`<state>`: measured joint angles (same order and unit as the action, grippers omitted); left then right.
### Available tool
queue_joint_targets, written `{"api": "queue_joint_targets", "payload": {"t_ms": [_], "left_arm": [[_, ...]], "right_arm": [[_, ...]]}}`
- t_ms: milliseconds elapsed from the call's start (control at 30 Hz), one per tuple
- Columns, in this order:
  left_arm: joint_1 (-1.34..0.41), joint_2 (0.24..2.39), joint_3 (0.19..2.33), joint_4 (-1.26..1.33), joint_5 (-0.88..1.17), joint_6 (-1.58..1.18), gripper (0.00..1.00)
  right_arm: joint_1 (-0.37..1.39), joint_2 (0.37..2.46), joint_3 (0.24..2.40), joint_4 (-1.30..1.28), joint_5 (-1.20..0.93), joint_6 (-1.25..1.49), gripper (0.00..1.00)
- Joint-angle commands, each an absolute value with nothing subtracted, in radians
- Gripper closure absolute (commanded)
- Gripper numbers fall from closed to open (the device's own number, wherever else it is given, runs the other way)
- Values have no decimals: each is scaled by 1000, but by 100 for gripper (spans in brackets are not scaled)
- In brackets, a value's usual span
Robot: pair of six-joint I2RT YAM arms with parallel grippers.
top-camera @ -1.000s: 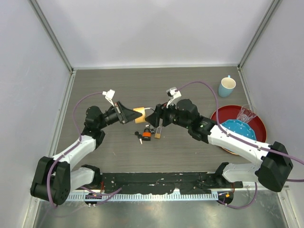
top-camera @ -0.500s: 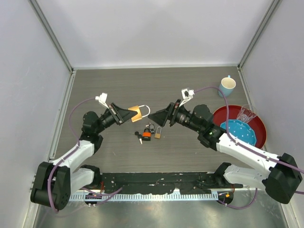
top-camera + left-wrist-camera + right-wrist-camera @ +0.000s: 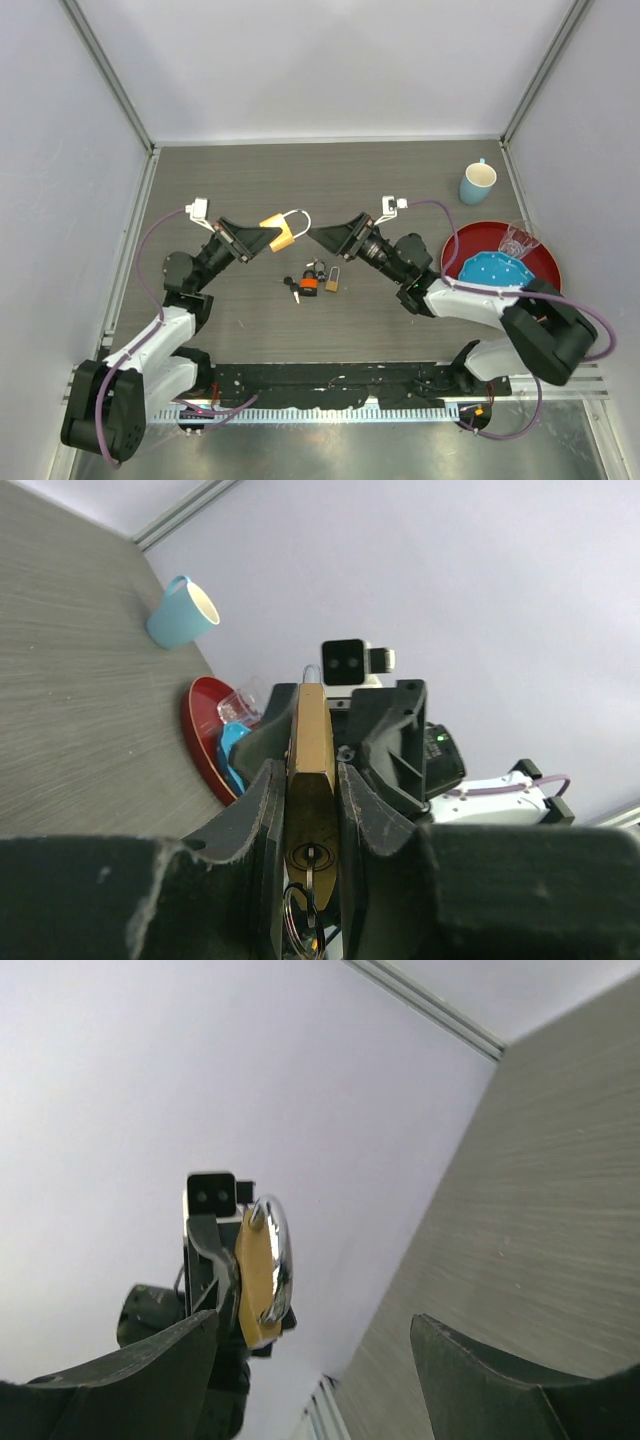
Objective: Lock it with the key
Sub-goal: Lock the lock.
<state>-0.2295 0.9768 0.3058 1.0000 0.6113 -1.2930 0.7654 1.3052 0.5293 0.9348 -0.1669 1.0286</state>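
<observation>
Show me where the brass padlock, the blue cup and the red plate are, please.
brass padlock (image 3: 311, 742): left wrist view, on the narrow edge of its gold body.
blue cup (image 3: 472, 192): top external view, on its outer wall.
red plate (image 3: 452, 250): top external view, on the bare left part by its rim.

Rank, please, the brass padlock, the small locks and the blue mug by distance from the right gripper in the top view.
1. brass padlock, just left of the right gripper.
2. small locks, toward the near edge.
3. blue mug, far right.
</observation>
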Motion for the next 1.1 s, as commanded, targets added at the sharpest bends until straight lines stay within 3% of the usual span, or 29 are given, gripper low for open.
{"api": "queue_joint_targets", "payload": {"t_ms": [0,433,633,667,733,933,1067], "left_arm": [[-235,937,313,1181,580,-1330,100],[-242,957,299,1215,597,-1350,100],[-253,959,296,1219,594,-1341,100],[-258,959,298,1221,594,-1338,100],[-264,971,299,1226,591,-1336,100],[-301,1017,305,1264,577,-1335,100],[-307,1034,308,1287,574,-1335,100]], "right_arm": [[773,1429,552,1366,-135,1164,19],[811,1600,687,1499,-127,1213,30],[819,1664,745,1543,-121,1252,41],[821,1666,747,1546,-103,1253,49],[827,1664,744,1551,-81,1250,51],[848,1667,761,1566,-40,1238,78],[856,1675,775,1563,-51,1236,98]]}}
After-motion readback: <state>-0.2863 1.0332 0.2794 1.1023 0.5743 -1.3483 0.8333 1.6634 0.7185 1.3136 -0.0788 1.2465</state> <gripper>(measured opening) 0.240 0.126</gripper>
